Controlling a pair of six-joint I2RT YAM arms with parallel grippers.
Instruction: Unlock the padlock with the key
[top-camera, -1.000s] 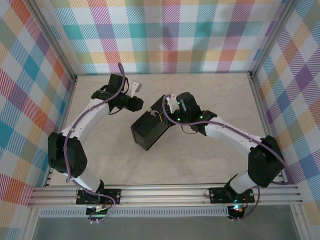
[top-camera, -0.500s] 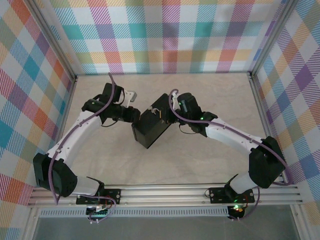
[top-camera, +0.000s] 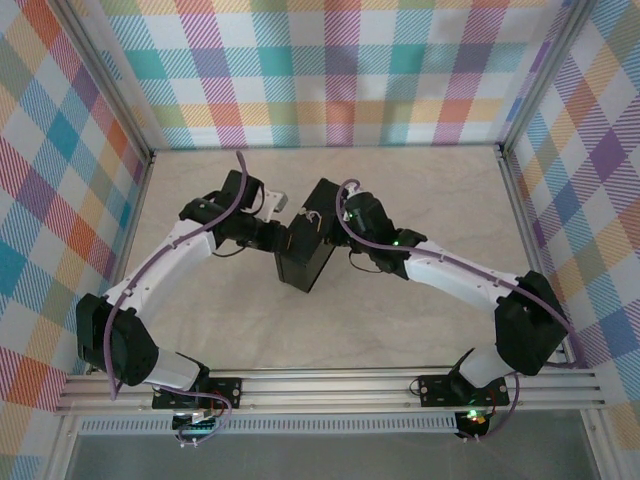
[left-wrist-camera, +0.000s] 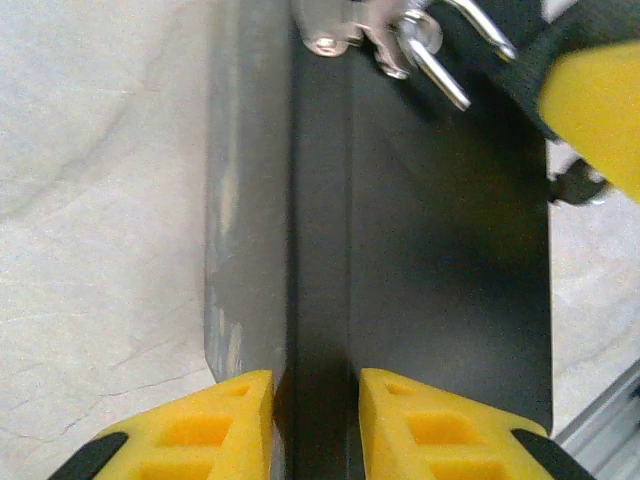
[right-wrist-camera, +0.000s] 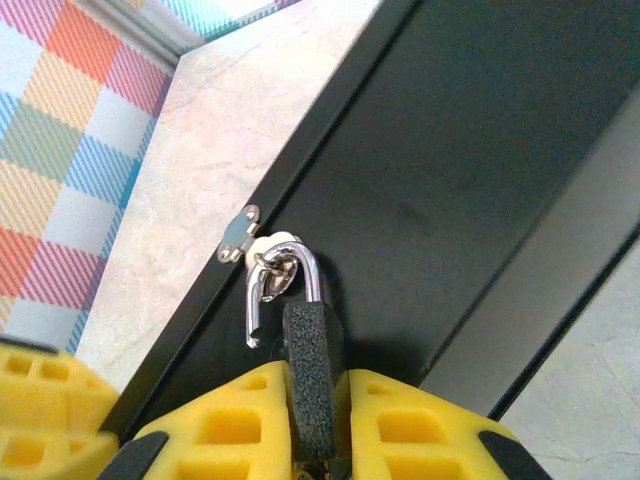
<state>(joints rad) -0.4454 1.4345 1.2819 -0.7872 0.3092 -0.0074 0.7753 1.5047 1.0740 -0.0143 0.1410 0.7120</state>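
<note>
The black box (top-camera: 305, 255) lies on the table between both arms. The padlock (right-wrist-camera: 313, 370), a dark textured body, hangs by its silvery shackle (right-wrist-camera: 300, 270) from the box's hasp (right-wrist-camera: 238, 235). One shackle end stands free of the body. My right gripper (right-wrist-camera: 318, 420) is shut on the padlock body, over the middle of the box. My left gripper (left-wrist-camera: 315, 420) sits at the box's left side (top-camera: 280, 232), its fingers part open and closing over a dark edge strip of the box (left-wrist-camera: 320, 250). The shackle (left-wrist-camera: 440, 75) shows in the left wrist view too. The key is hidden.
Plaid walls and aluminium rails (top-camera: 330, 385) enclose the pale marble-look table (top-camera: 420, 330). Purple cables (top-camera: 235, 175) run along both arms. Open tabletop lies in front of the box and to the far right.
The left arm has moved toward the front to the box and its jaws have narrowed on the box's edge. The box has turned with the right gripper.
</note>
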